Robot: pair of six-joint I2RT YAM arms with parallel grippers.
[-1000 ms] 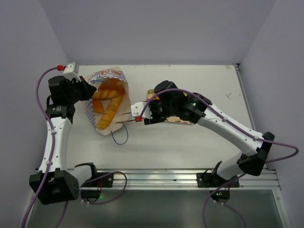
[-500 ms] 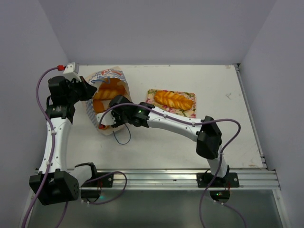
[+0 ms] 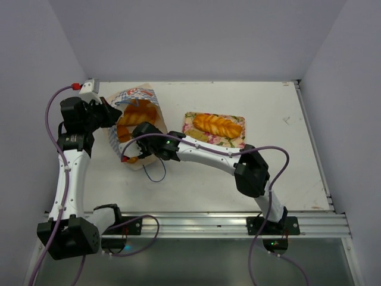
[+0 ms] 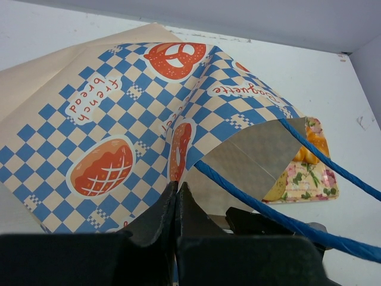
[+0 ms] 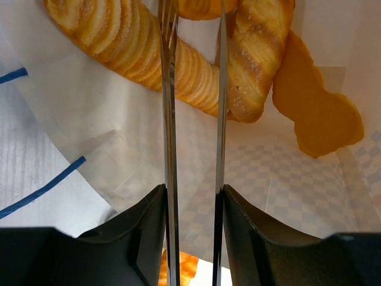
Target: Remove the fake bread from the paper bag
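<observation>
Two arms work on one paper bag (image 3: 136, 94), which lies on its side at the left of the counter (image 3: 280, 119). The left claw (image 4: 177, 199) is clenched on the bag's checkered rim, holding the mouth agape. The right claw (image 5: 193, 24) reaches inside, its thin blades slightly parted above the fake bread (image 5: 119, 42), with nothing visibly pinched. Beside the bag, a floral tray (image 3: 236, 140) carries one braided loaf (image 3: 217, 125).

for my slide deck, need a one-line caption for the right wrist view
Right end effector, jaws parted, inside the paper bag, aimed at the fake bread.
</observation>
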